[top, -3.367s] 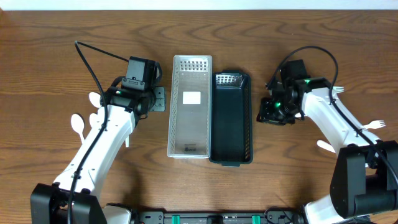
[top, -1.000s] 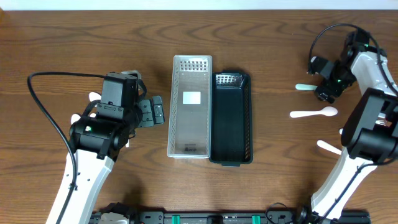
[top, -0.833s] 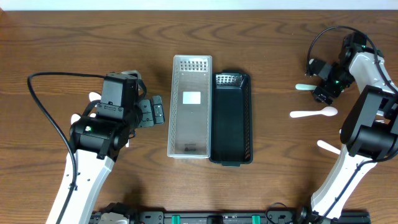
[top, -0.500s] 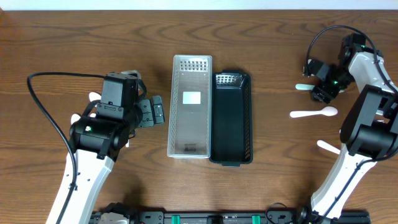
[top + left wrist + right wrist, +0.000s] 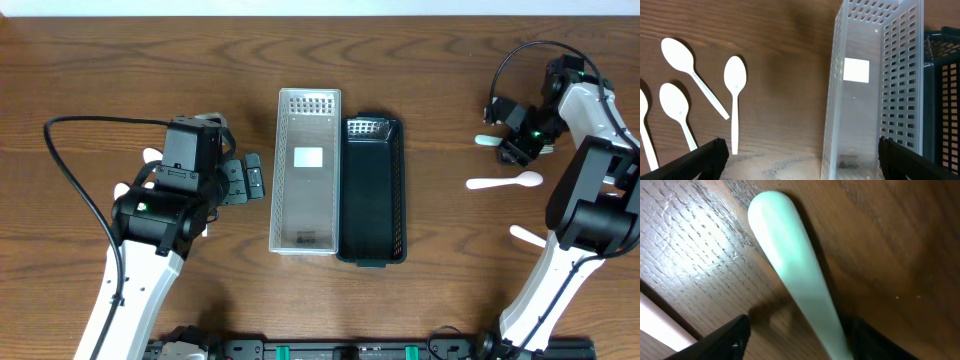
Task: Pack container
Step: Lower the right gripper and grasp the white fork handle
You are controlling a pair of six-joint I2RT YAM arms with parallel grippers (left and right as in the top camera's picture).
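Observation:
A white perforated basket and a black basket stand side by side at the table's middle, both with nothing in them. In the right wrist view a pale fork lies flat on the wood between my right gripper's fingers. The jaws straddle its handle, which lies close to the right finger, with a gap on the left side. In the overhead view that gripper sits at the far right over the fork. My left gripper hangs wide open left of the white basket, holding nothing.
Several white spoons lie on the wood left of the white basket. On the right, another white spoon and a further one lie near the right arm. The black basket's edge shows at the left wrist view's right.
My right gripper has crept slightly left onto the pale fork and its jaws have narrowed around the handle. The left arm has risen and its gripper has opened.

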